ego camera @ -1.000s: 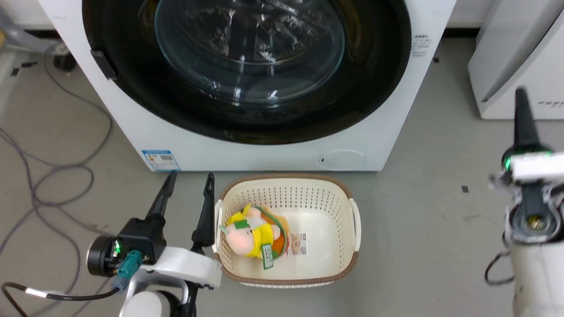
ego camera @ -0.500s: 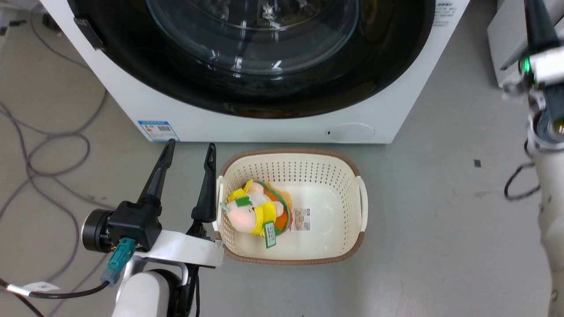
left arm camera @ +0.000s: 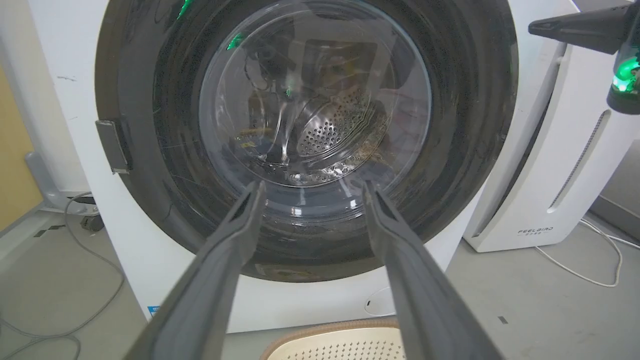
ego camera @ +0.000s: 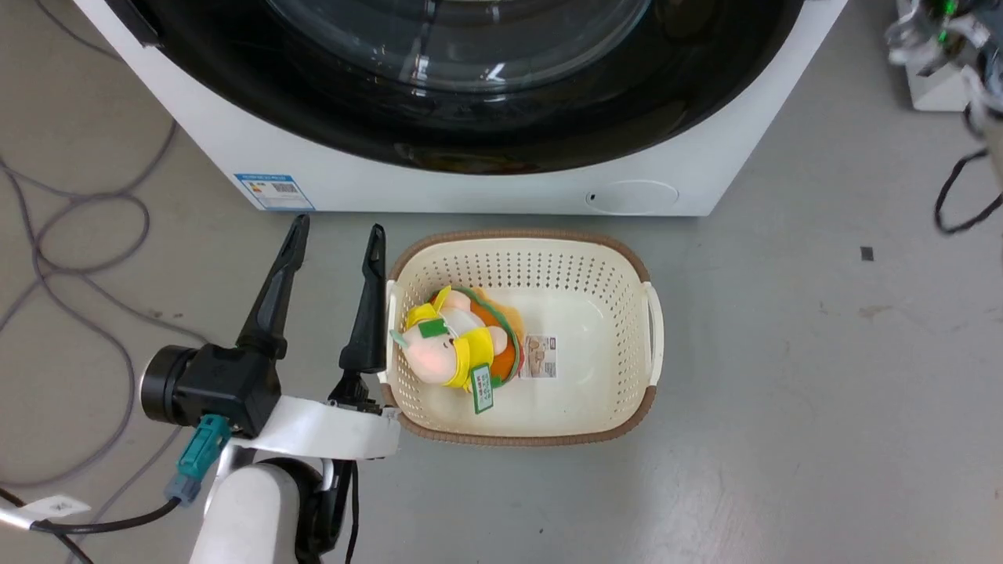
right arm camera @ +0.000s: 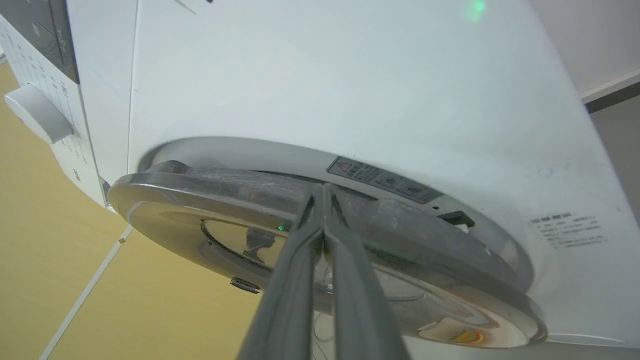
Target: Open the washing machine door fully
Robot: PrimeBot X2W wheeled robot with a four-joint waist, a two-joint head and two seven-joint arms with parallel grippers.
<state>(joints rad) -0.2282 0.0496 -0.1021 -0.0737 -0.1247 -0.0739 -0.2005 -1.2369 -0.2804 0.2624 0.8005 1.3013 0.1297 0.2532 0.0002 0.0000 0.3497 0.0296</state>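
Head view: at the far left, grey cables (ego camera: pixel 86 235) are lying looped on the floor (ego camera: pixel 783 392). Beside them the left pincer (ego camera: pixel 338 229) is hovering over the floor with its two dark fingers spread apart and gripping nothing. Its right-hand finger is just beside the left handle of a cream basket (ego camera: pixel 517 233). The basket is sitting just in front of the washing machine (ego camera: pixel 486 188), and a yellow-and-orange plush toy (ego camera: pixel 447 348) is lying in its left half. Above it, the glossy black washing machine door (ego camera: pixel 470 125) is spanning nearly the whole white front. A blue label (ego camera: pixel 274 192) is showing at the lower left and a round cover (ego camera: pixel 633 197) at the lower right.

In the left wrist view, the open fingers are pointing at the door's clear glass centre (the perforated steel drum (left arm camera: pixel 335 130) is glinting through it). The small black tab (left arm camera: pixel 114 145) is sitting on the door's left edge. The door is standing slightly ajar from the machine. A white FEELBIRD appliance (left arm camera: pixel 540 200) is standing to the right.

In the right wrist view, the right pincer (right arm camera: pixel 324 192) is pointing at the door's rim, seen edge-on, with its fingers pressed together and nothing between them. Whether the tips are touching the rim I cannot tell.
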